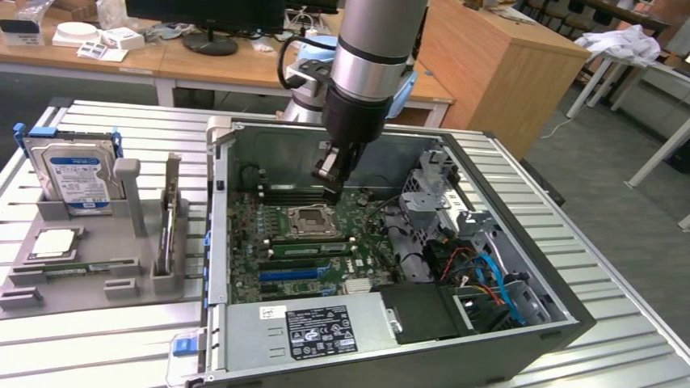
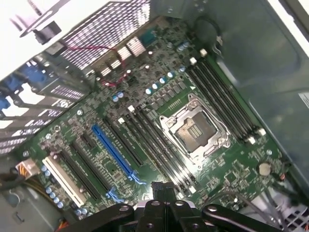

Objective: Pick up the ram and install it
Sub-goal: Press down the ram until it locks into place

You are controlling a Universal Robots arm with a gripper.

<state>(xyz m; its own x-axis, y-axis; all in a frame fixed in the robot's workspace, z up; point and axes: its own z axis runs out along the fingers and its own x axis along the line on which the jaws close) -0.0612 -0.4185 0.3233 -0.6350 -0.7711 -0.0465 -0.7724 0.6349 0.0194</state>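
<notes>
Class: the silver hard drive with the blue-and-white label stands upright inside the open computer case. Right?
No. The silver hard drive stands upright in the grey tray, outside the open grey computer case, as the exterior view shows.

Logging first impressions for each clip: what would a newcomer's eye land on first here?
First, the open computer case on the slatted metal table, its green motherboard exposed with the empty silver processor socket at its middle. Next, the gripper, shut, hanging just above the memory slots beside that socket. On the exterior view's left, a grey holder carries a hard drive and a green stick.
</notes>
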